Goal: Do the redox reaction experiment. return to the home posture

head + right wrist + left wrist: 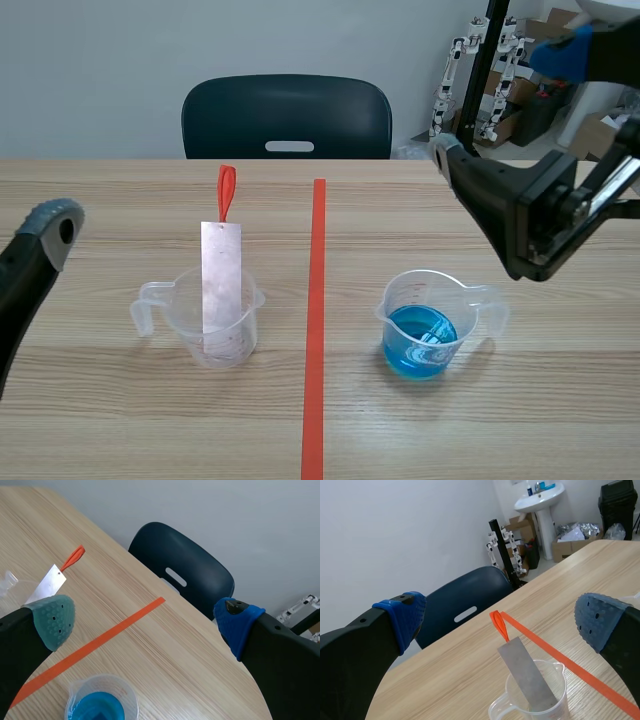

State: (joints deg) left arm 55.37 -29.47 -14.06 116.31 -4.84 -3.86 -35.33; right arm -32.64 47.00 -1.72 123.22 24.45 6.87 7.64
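A clear beaker stands left of the tape line with a grey metal strip leaning upright in it; an orange-red tag tops the strip. Right of the line sits a second beaker holding blue liquid. My left gripper is open, raised to the left of and above the strip and its beaker, touching neither. My right gripper is open too, high over the table's right side, with the blue beaker below it. Neither gripper holds anything.
An orange-red tape line runs down the table's middle. A dark chair stands behind the far edge. Boxes and a black stand fill the back right, off the table. Both arms are raised to about the same height.
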